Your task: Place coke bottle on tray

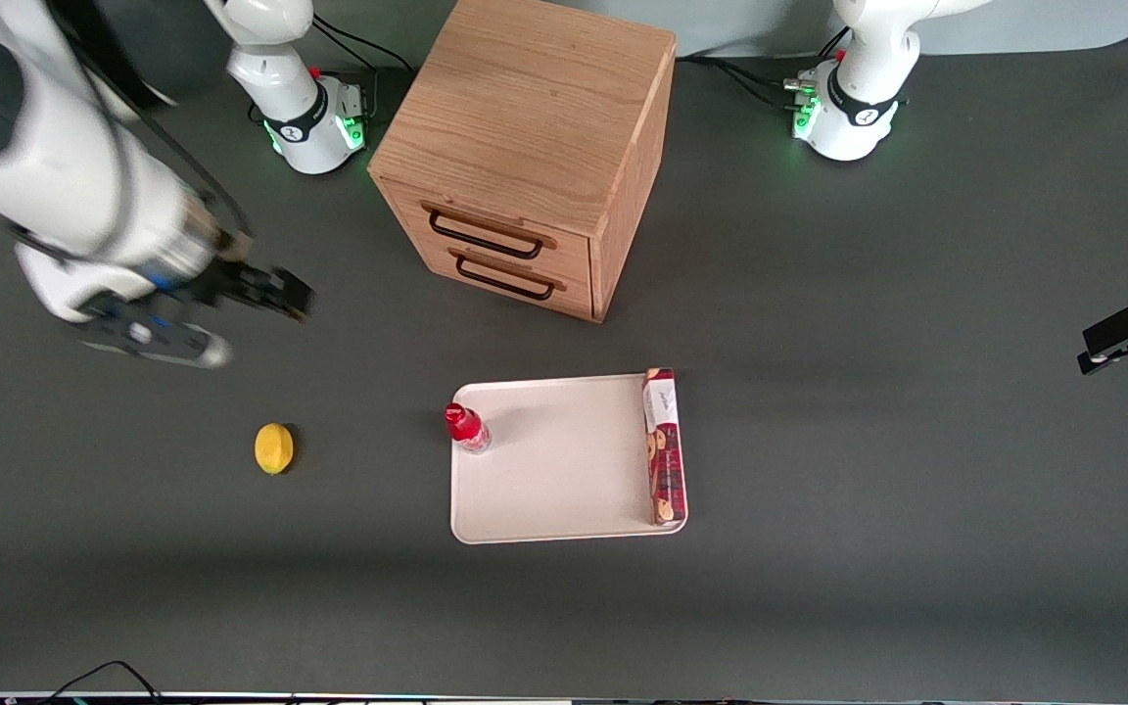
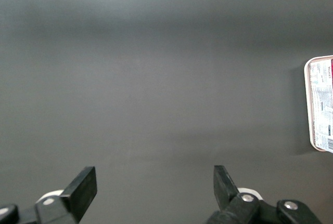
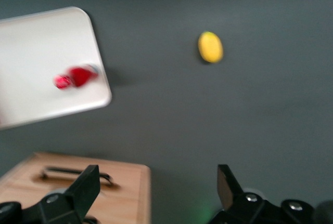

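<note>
Coke bottle [image 1: 467, 428] stands upright on the tray [image 1: 564, 490], just inside the rim at the tray's edge toward the working arm's end of the table. Judged from how things lie, the placing looks already done. A long biscuit box [image 1: 664, 446] lies along the tray's edge toward the parked arm's end, well apart from the bottle. A lemon [image 1: 274, 448] rests on the table [image 1: 916, 392] toward the working arm's end, near the tray but not on it. A wooden drawer cabinet [image 1: 525, 157] stands farther from the front camera than the tray.

The gripper [image 1: 275, 289] hangs above the table, well apart from the bottle, and holds nothing; in the right wrist view its fingers [image 3: 83, 190] are spread wide.

The bottle is probably light and stiff, with a smooth, maybe slippery skin. It is narrow and tall, so it may tip easily so near the rim. If it must be held again, the narrow waist under the cap seems the safest place, fingers closing from two sides
</note>
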You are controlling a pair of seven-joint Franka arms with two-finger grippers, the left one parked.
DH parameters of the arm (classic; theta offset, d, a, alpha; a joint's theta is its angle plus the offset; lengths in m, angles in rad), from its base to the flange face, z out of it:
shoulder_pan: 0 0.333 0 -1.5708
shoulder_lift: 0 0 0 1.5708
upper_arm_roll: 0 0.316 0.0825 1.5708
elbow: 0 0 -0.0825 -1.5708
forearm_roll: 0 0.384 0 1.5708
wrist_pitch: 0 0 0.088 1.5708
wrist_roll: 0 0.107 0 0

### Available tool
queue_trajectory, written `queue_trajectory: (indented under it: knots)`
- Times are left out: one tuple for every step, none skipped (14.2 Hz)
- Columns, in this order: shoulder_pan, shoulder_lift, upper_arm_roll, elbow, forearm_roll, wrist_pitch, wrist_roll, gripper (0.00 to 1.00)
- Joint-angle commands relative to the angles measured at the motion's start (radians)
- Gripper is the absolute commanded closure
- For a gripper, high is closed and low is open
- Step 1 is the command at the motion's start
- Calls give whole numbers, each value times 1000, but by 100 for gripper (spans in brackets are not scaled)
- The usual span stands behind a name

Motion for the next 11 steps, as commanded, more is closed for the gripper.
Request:
queue_trajectory:
  knots:
    - [-16,-210,-172,-219,94,4,-205,0]
    - [-16,-266,-226,-289,122,28,-230,0]
    - [-14,-313,-262,-363,134,77,-238,0]
    - [-14,-352,-277,-429,134,120,-269,0]
    - [-14,-378,-282,-478,136,153,-286,0]
    - [-13,-387,-283,-491,136,160,-290,0]
    - [-13,-384,-285,-485,137,159,-319,0]
    - [-13,-380,-286,-465,142,156,-330,0]
    - [-13,-367,-293,-450,166,154,-326,0]
    - [-13,-354,-320,-431,195,153,-324,0]
    - [-11,-347,-338,-428,209,151,-339,0]
